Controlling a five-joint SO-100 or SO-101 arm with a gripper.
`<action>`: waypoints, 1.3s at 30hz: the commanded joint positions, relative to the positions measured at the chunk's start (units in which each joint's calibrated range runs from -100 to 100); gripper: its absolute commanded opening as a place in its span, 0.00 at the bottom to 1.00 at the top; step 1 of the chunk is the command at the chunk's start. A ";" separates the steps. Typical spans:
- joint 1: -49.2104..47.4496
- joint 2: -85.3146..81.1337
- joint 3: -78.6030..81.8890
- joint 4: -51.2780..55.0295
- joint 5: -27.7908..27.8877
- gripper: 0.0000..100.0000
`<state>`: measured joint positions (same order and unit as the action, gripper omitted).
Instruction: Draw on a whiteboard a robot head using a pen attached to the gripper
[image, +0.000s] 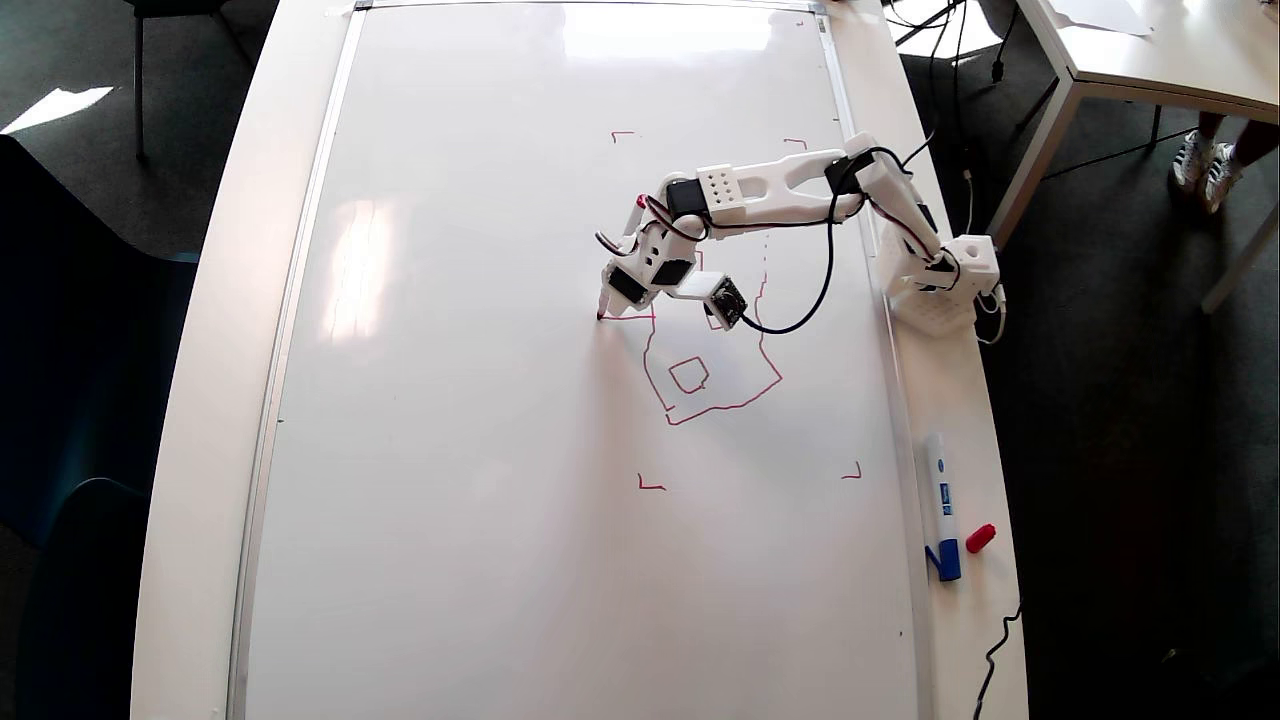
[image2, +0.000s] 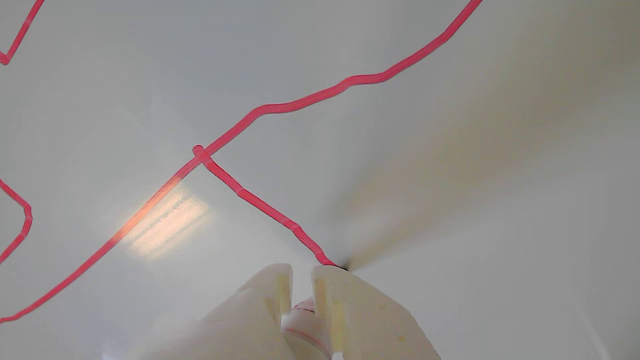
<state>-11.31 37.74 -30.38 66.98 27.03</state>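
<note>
Overhead, left to right: whiteboard (image: 450, 400) glossy and slick — pen (image: 603, 308) tip touches it at a stalk line's end, clamped by the gripper (image: 612, 305) (light, rigid; hold mid-barrel). Robot head (image: 715, 380) outline sits right of it.

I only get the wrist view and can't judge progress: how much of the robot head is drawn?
Observer: Overhead, the robot head shows an outline with two small squares inside, one partly hidden; the arm hides its top.
Operator: Where's the pen against the corner marks?
Observer: Its tip sits just left of the left-hand corner marks.
Operator: Any spare marker?
Observer: A blue-capped marker lies on the table rim right of the whiteboard, a loose red cap beside it.
</note>
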 joint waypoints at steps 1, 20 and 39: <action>-0.07 0.29 -0.44 0.53 -0.11 0.01; -2.06 1.63 -1.44 -5.81 -3.44 0.01; 3.69 4.57 -6.80 0.70 0.48 0.01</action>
<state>-8.45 42.91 -37.60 64.53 26.92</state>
